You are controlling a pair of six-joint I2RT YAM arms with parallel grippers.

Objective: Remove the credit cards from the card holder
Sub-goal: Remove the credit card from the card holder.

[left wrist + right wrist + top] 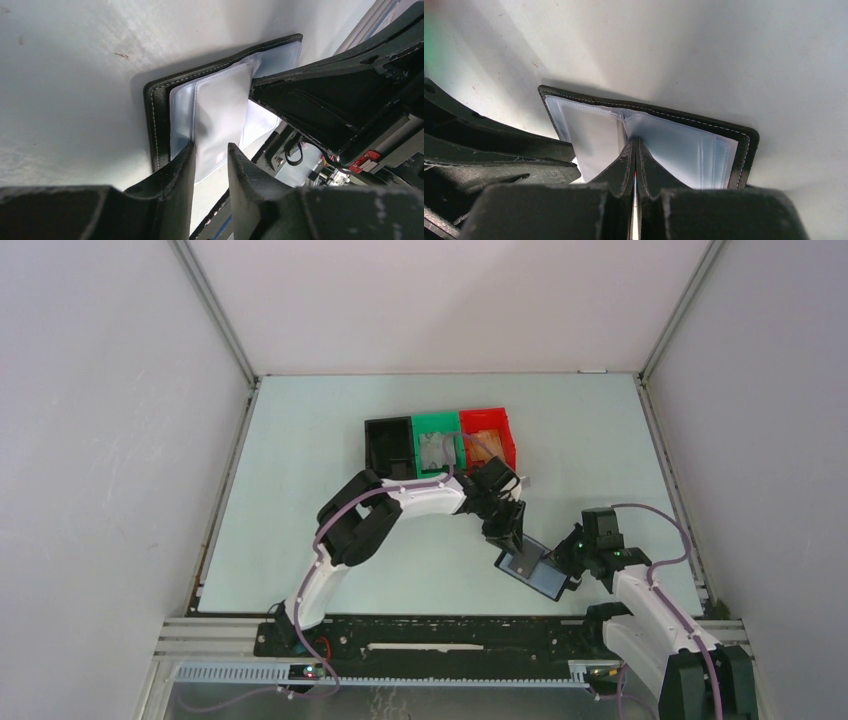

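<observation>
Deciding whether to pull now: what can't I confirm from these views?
Left wrist: whether the clear sleeve inside the left claw holds a card; glare whitens it.
Right wrist: what the shut right claw pinches in the card holder; its own tips cover the spot.
Top view: what lies in the green bin and red bin; too small.

My right end effector [634, 144] hides part of the right side of the card holder [696, 150]. Whether its clear sleeves [591, 135] are filled — I cannot tell.
</observation>
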